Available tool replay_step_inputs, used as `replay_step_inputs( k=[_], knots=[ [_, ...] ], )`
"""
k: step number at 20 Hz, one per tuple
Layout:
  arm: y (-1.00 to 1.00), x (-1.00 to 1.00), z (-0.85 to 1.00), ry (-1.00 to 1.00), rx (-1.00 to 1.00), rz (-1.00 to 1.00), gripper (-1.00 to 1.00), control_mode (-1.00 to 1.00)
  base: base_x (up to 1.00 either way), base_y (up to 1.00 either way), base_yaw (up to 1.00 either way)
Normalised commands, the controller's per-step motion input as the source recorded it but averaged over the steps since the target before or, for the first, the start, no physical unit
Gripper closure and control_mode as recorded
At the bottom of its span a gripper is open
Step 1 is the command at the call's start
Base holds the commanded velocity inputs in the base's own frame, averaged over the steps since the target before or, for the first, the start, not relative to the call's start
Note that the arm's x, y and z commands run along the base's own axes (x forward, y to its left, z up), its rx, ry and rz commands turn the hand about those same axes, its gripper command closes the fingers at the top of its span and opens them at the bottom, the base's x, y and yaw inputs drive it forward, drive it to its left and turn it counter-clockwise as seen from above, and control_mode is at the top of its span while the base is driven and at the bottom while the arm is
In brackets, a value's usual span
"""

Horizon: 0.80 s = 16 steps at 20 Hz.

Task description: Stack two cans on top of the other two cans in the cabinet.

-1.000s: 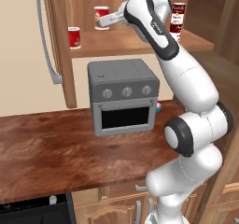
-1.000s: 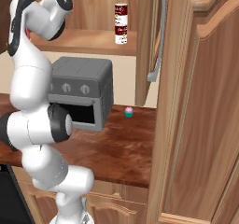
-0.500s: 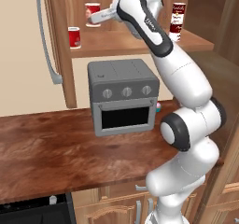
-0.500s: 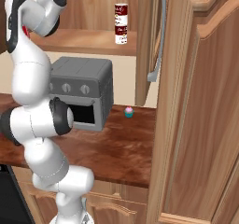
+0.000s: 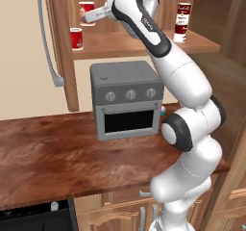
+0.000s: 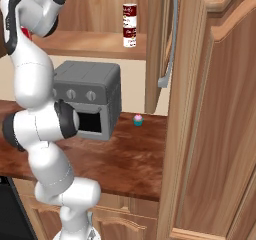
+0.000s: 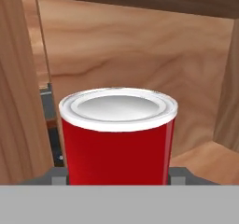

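Note:
My gripper point(image 5: 88, 17) is shut on a red can point(image 5: 86, 11) with a pale rim, up inside the cabinet point(image 5: 120, 41). The held can hangs just above, and slightly to the right of, a plain red can point(image 5: 76, 38) that stands at the left end of the plank shelf. In the hand view the held can point(image 7: 119, 139) stands upright between the fingertips, its silver lid facing me. At the shelf's right end two cans stand stacked point(image 5: 182, 23): a red one with a pale label point(image 6: 130, 11) on a dark red and white one point(image 6: 130, 36).
A grey toaster oven point(image 5: 127, 97) stands on the brown counter point(image 5: 48, 162) directly under the shelf. The open cabinet door with its long curved grey handle point(image 5: 48, 37) hangs at the left. A small pink and teal object point(image 6: 137, 119) lies by the oven.
The gripper has carried the red can leftward along the cabinet, from mid-shelf to just above the red can at the left end. The stacked pair has not moved.

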Motion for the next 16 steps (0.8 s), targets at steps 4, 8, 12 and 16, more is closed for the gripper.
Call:
replay_step_inputs(
  k=[4, 8, 12, 16],
  knots=[
    [0.2, 0.2, -0.04, 0.02, 0.0, 0.06, 1.0, -1.0, 0.0, 0.0, 0.0],
    [0.23, 0.2, -0.07, 0.0, 0.0, 0.06, 1.0, -1.0, 0.0, 0.0, 0.0],
    [0.17, 0.11, -0.02, 0.0, 0.0, 0.06, 1.0, -1.0, 0.0, 0.0, 0.0],
    [0.16, 0.01, -0.03, -0.01, 0.0, 0.05, 1.0, -1.0, 0.0, 0.0, 0.0]
  ],
)
